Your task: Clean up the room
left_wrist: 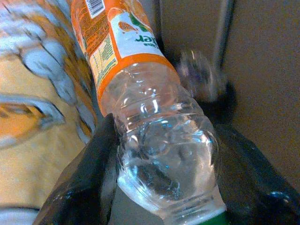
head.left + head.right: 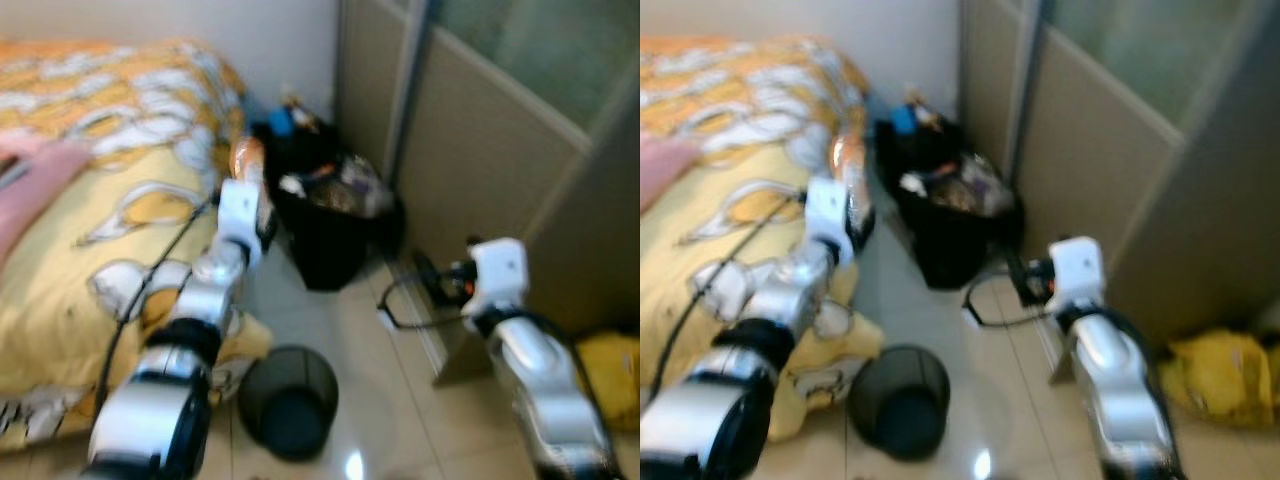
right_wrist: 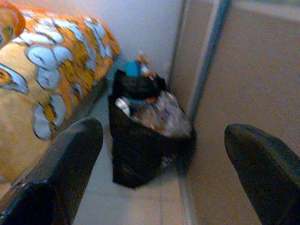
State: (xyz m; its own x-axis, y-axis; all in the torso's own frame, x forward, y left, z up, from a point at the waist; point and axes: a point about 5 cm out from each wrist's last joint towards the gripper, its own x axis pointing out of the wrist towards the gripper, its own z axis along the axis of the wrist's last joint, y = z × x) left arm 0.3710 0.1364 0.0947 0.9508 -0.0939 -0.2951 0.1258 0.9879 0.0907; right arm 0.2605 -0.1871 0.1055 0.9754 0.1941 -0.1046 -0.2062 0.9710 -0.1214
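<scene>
Bed (image 2: 60, 300): occupying the robot's left side, carrying a yellow and orange patterned cover; a pink cloth (image 2: 35, 185) is lying on it near the far left edge.

Sliding partition (image 2: 480, 150): running along the right side, with a yellow bundle (image 2: 612, 375) sitting on the floor at its foot.

Black rubbish bag (image 2: 325, 225): standing open in the corner between bed and partition, already holding mixed litter up to its brim.

Wire-mesh bin (image 2: 288, 400): sitting on the tiled floor just beside the bed's edge, nearer the robot than the bag, looking empty.

Right gripper (image 3: 161, 173): reaching forward at mid height toward the corner, its two black fingers standing wide apart and holding nothing, with the bag in line beyond them.

Left gripper (image 1: 159, 183): raised beside the bed edge, its fingers clamped on either side of the clear upper body of the bottle.

Plastic bottle (image 1: 140, 93): clear, orange-labelled, seemingly empty, being carried in the left gripper, close to the bag but short of its mouth.

Step in hand, as judged: carrying one piece of litter to disposal. The next move is calling for the left arm to bring the bottle over the bag's open mouth and then part its fingers; since the bag is brimming, a central drop would be keeping the bottle from rolling off.
</scene>
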